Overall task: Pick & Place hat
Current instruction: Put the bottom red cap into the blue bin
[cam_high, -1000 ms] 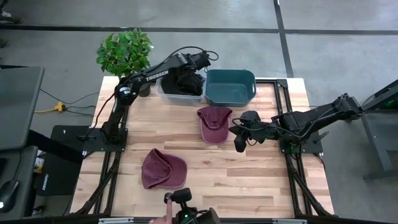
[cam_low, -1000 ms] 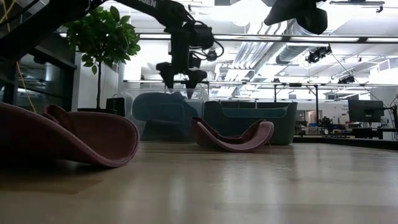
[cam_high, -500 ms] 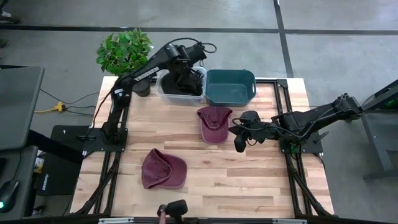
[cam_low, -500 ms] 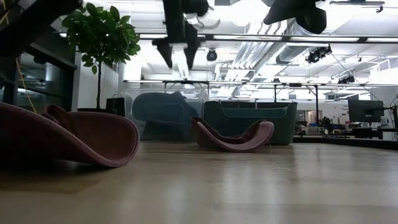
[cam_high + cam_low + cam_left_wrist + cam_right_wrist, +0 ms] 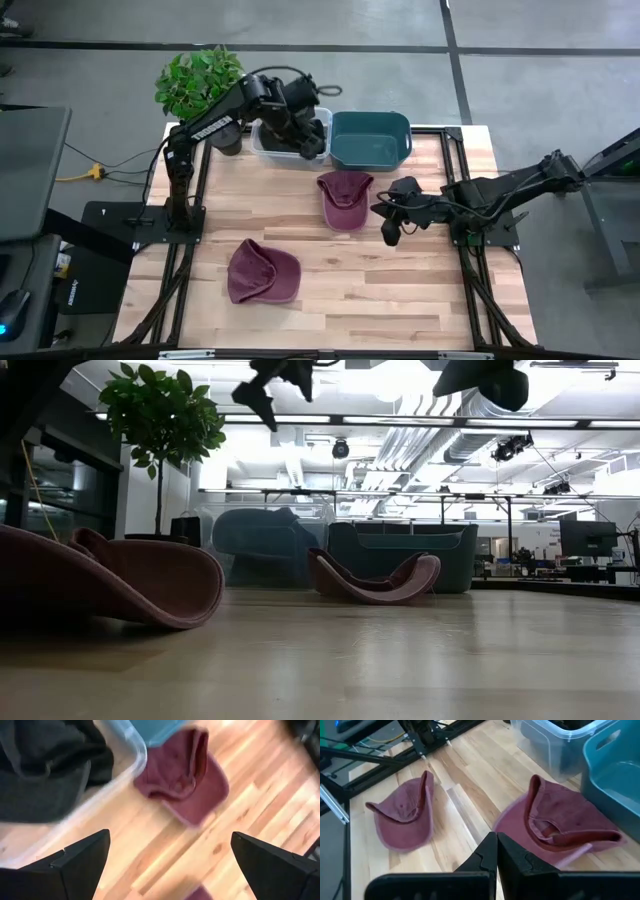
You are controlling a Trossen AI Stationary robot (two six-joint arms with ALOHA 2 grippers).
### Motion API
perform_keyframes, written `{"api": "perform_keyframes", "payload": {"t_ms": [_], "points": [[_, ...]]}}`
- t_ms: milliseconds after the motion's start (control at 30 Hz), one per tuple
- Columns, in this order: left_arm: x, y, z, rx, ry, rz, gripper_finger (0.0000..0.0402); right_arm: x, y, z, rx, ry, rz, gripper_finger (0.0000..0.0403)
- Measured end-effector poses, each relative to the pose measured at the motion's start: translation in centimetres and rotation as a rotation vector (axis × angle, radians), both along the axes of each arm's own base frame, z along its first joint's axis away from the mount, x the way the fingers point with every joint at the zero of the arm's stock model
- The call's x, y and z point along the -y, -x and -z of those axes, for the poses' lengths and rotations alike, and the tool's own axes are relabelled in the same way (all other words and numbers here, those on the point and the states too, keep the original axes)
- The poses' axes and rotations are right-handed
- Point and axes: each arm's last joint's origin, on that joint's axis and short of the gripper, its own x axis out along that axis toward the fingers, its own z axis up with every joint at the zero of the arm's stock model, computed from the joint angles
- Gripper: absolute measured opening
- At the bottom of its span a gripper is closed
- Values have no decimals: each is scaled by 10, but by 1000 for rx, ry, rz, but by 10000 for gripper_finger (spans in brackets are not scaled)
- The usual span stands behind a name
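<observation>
Two maroon hats lie brim-up on the table: one in the middle [image 5: 345, 198] [image 5: 560, 822] [image 5: 185, 775], one nearer the near edge [image 5: 263, 272] [image 5: 402, 815] [image 5: 110, 585]. A dark hat [image 5: 290, 135] [image 5: 45, 770] lies inside the clear bin [image 5: 262, 148] at the far edge. My left gripper [image 5: 308, 140] [image 5: 170, 865] hangs open and empty, high over that bin's near right corner. My right gripper [image 5: 390, 232] [image 5: 496, 845] is shut and empty, above the table just right of the middle hat.
A teal bin [image 5: 370, 140] [image 5: 615, 770] stands right of the clear bin at the far edge. A potted plant [image 5: 200, 80] [image 5: 160, 420] is at the far left corner. Bare wood lies between the two hats and along the near right side.
My left gripper has risen from low over the clear bin, staying open, and has moved toward the near edge. The dark hat stays in the bin. A person's hand at the near edge has gone from view.
</observation>
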Motion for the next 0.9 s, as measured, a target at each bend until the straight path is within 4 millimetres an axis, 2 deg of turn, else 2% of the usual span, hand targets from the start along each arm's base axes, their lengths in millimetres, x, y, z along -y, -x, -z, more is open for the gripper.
{"api": "perform_keyframes", "payload": {"t_ms": [100, 300, 400, 533, 633, 767, 833, 900], "points": [[18, -1, -7, 26, -5, 36, 399, 2, 15, -5, -13, 13, -5, 0], [53, 16, -25, 88, 5, 72, 399, 6, 57, -25, 43, 61, -5, 0], [71, 22, -19, 53, 15, 69, 399, 8, 74, -30, 54, 70, -38, 0], [96, 36, -2, -2, 15, 49, 399, 9, 89, -33, 53, 78, -67, 0], [114, 50, 16, 33, 47, 10, 399, 10, 96, -32, 40, 86, -83, 0], [139, 67, 54, 53, 119, -70, 399, 10, 101, -31, 18, 89, -114, 0], [150, 85, 75, 1, 145, -117, 399, 11, 103, -33, 23, 90, -137, 0], [160, 91, 87, 31, 196, -155, 399, 12, 106, -34, 34, 85, -148, 0]]}}
